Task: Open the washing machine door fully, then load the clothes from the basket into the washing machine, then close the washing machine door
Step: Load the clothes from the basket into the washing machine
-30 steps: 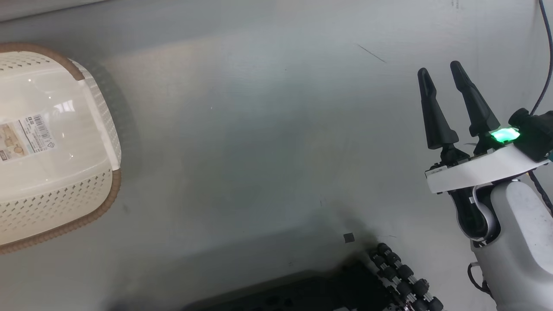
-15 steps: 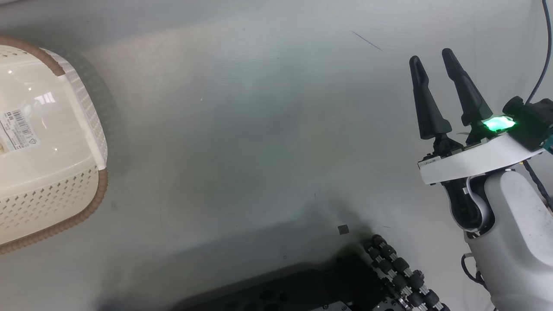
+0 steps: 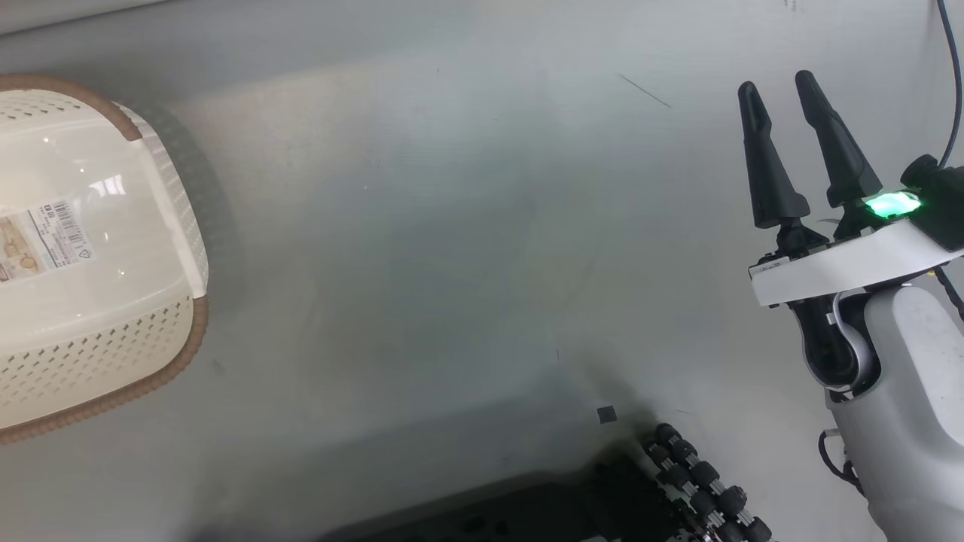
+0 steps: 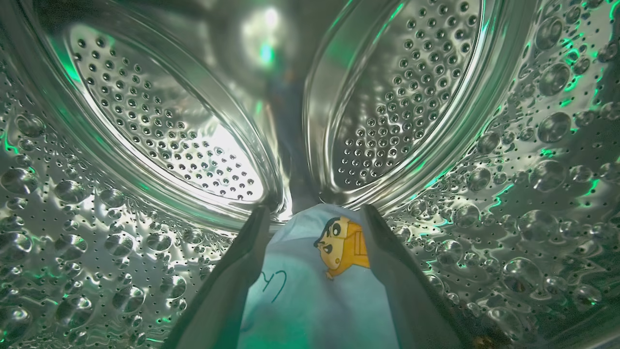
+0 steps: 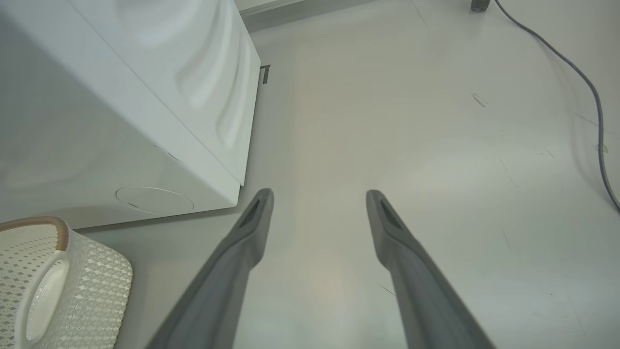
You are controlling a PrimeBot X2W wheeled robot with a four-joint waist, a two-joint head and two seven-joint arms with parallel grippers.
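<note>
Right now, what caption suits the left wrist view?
Open left gripper inside the steel drum, blue cartoon-print clothes between its jaws.

A paper sticker [image 3: 45,241] on the bottom of the basket [image 3: 151,354] carries a barcode and small print, too fine to read. On the clothes [image 4: 310,310] a dark blue scrawl [image 4: 273,286] may be letters, perhaps "Ch".
</note>
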